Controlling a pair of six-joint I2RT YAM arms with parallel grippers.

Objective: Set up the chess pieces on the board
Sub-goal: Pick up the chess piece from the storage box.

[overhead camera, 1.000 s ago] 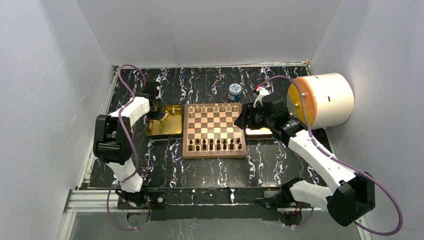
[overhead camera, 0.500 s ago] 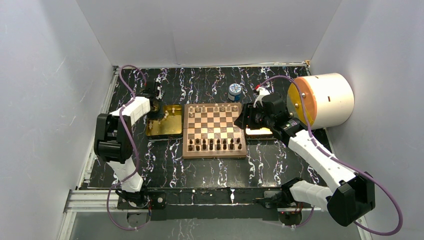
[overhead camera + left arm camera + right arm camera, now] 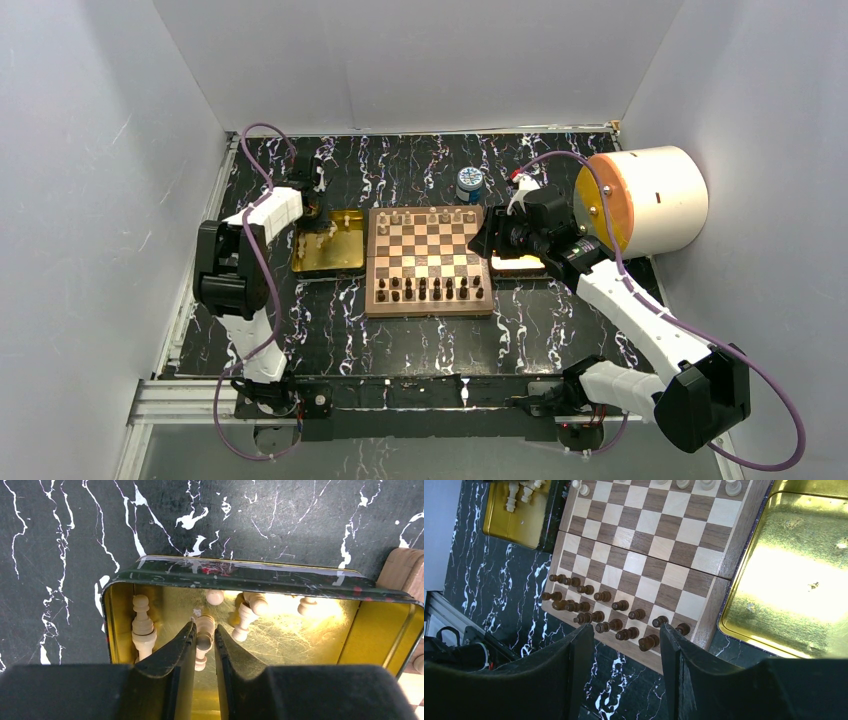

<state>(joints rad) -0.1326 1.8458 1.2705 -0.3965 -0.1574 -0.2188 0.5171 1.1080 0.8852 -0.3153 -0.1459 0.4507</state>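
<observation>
The board [image 3: 428,308] lies mid-table, with cream chess pieces [image 3: 400,217] along its far row and dark pieces [image 3: 430,290] in its two near rows. My left gripper [image 3: 204,632] is down in the left gold tray [image 3: 380,630], shut on a cream piece [image 3: 205,639]. Loose cream pieces lie around it: one at the left [image 3: 142,630], others at the right [image 3: 245,617]. In the top view the left gripper [image 3: 312,215] is over that tray's far left corner. My right gripper [image 3: 626,640] is open and empty, above the board's [image 3: 644,545] right edge.
A second gold tray [image 3: 794,580] lies right of the board, with no pieces in it. A small blue-and-white jar [image 3: 468,184] stands behind the board. A large white cylinder [image 3: 650,200] lies at the back right. Grey walls close in three sides.
My left arm has moved slightly over the left tray. The right arm and the pieces on the board have not moved.
</observation>
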